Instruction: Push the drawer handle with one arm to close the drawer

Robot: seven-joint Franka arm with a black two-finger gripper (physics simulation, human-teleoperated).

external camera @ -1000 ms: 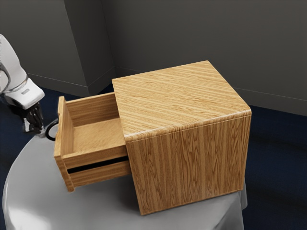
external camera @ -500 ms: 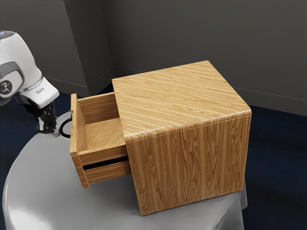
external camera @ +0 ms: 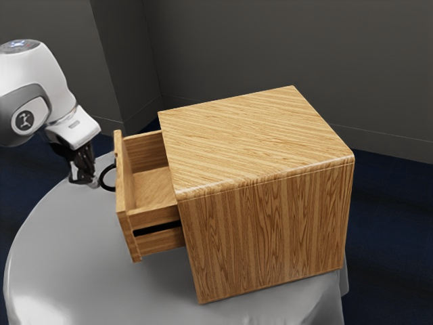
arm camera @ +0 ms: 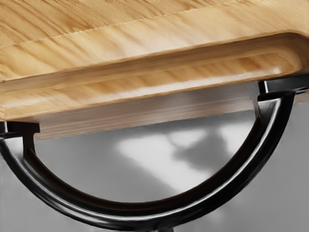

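My black gripper (external camera: 84, 173) is at the exterior view's left, its tip against or very close to the outer curve of the ring-like black handle (external camera: 107, 179). The wooden drawer (external camera: 124, 193) stands partly out of the wooden cabinet (external camera: 260, 230), its inside visible from above. In the wrist view the curved black handle (arm camera: 140, 209) spans below the drawer front (arm camera: 145, 53), joined to it at both ends. Whether the fingers are apart or together cannot be made out.
A round table with a grey cloth (external camera: 74, 264) carries the cabinet. Dark grey walls (external camera: 237, 47) rise behind, above a dark blue floor (external camera: 392, 203).
The arm and gripper have moved toward the exterior view's right. Drawer and handle have shifted the same way, so less of the drawer sticks out; the cabinet has stayed put.
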